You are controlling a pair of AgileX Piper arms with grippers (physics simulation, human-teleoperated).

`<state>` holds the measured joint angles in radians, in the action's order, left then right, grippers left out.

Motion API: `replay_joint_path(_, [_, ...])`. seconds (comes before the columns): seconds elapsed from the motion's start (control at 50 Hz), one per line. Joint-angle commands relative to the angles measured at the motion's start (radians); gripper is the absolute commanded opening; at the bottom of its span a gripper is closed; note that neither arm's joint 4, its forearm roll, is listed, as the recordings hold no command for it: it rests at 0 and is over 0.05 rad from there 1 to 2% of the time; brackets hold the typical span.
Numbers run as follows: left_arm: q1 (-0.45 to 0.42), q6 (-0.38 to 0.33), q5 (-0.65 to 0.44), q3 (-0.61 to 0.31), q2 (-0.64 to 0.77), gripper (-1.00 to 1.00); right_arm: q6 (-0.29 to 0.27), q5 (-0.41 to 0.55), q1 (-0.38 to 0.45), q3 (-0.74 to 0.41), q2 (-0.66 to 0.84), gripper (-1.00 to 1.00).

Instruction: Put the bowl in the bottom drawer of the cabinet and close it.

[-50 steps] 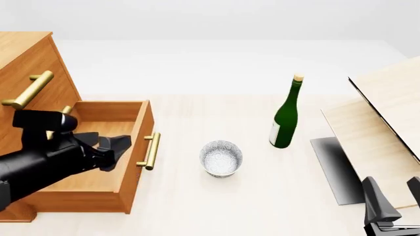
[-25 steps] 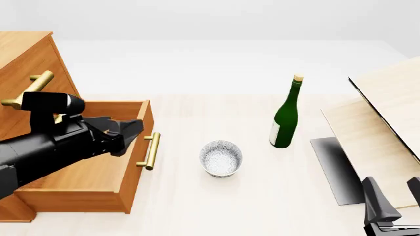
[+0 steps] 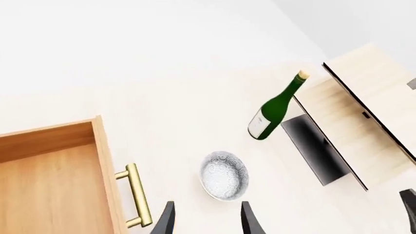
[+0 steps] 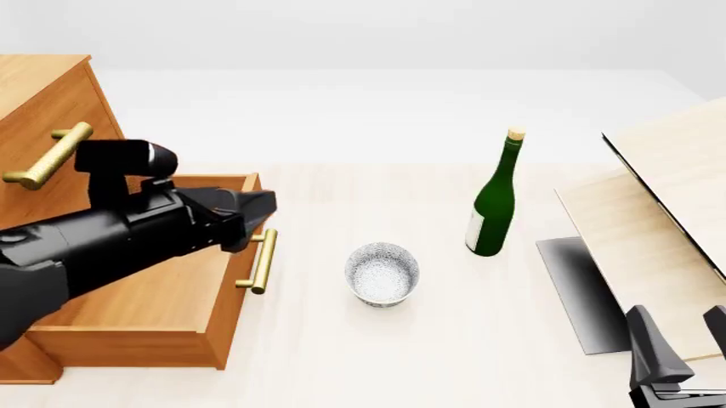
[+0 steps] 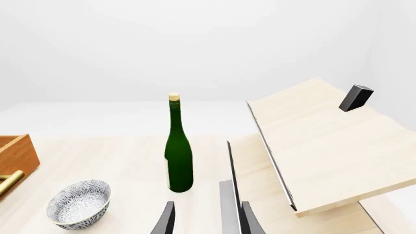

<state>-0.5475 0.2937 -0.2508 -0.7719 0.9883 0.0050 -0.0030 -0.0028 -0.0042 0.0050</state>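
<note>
Cabinet (image 4: pixel 46 93), orange-brown wood with brass bar handles, at the table's left edge; its bottom drawer (image 4: pixel 170 306) stands pulled open, with the left gripper (image 4: pixel 255 217) above the drawer's front corner, jaws parted and holding nothing. Bowl (image 4: pixel 382 273), white with grey speckling, upright on the table (image 4: pixel 340 357) just right of the drawer's handle, apart from both grippers. Green bottle (image 4: pixel 494 200) upright further right of the bowl; pale wood boards (image 4: pixel 669 178) beyond it; right gripper (image 4: pixel 681 340) low at the near right, jaws apart and empty.
</note>
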Motion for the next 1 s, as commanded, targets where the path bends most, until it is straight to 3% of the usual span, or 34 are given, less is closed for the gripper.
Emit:
replay_joint_path(0.02, [-0.025,0.026,0.027,-0.023,0.047,1.0,0.0,0.0,0.0,0.0,0.0,1.0])
replay_joint_path(1.0, [-0.055,0.144,0.179,-0.121,0.333,1.0,0.0,0.0,0.0,0.0,0.0,1.0])
